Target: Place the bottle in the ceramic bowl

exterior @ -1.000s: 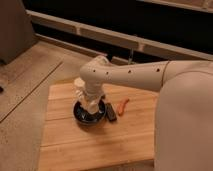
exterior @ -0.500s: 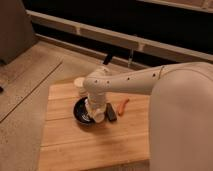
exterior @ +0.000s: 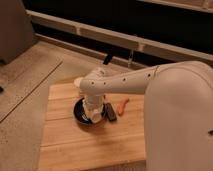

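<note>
The ceramic bowl, dark, glossy and round, sits on the wooden table top, left of centre. My white arm reaches in from the right and bends down over it. The gripper points down into the bowl's right half, and its wrist covers most of the inside. The bottle is hidden; I cannot make it out under the wrist and gripper.
A small black rectangular block lies just right of the bowl, with a thin orange-red item beyond it. A pale round object sits behind the arm near the table's far edge. Speckled floor lies left; a dark railing runs behind.
The arm has swung slightly right and dropped lower, so the gripper sits deeper in the bowl. The bowl, block and orange item have not moved.
</note>
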Controlling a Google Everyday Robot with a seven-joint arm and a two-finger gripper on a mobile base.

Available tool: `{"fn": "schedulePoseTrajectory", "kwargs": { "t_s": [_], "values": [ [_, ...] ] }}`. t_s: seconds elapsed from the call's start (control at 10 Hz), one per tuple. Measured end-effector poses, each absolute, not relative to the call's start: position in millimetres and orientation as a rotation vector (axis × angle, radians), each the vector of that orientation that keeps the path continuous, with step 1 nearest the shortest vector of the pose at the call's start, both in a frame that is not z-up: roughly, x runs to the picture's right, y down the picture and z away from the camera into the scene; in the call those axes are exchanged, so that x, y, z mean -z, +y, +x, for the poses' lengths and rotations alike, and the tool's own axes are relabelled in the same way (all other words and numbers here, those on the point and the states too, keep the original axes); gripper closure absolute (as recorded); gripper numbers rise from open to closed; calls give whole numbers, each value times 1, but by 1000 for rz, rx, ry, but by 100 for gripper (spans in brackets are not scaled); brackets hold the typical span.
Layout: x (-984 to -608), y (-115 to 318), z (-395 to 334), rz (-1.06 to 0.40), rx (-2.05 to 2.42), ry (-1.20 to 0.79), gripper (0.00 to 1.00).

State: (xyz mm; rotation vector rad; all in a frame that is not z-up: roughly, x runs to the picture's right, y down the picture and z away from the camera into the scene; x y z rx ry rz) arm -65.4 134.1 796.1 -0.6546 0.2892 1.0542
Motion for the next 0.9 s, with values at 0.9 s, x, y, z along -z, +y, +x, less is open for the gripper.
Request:
{"fn": "schedulePoseTrajectory", "kwargs": {
  "t_s": [0.9],
  "values": [
    [-796,135,-65,-661,-1068,294,70]
  ]
}}
